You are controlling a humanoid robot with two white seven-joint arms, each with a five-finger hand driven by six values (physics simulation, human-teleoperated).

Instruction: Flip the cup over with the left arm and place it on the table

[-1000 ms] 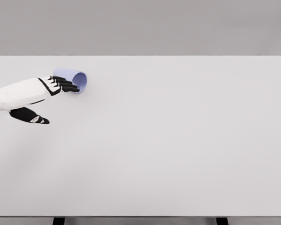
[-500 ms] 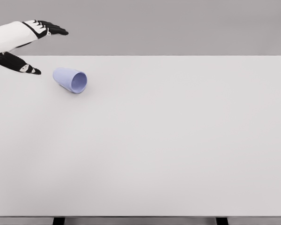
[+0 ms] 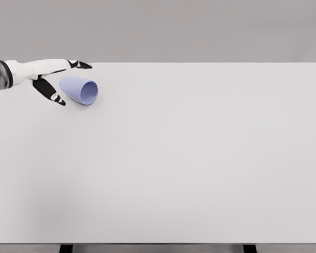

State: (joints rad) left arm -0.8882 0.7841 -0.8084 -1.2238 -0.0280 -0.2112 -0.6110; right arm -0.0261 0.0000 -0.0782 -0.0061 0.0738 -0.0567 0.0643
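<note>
One white table point(image 3: 200, 158) carries the scene, with its far-left corner as the working area. Entering from the left edge, the left hand point(image 3: 55, 79) has come down from its raised position of half a second ago and now brackets the closed end of the cup point(image 3: 80, 89), fingers point(image 3: 79, 64) extended over it and thumb point(image 3: 52, 94) below, spread and grasping nothing. Unmoved throughout, the lilac cup lies on its side, mouth toward the right. Judged: a renewed grasp approach, flip not begun
</note>
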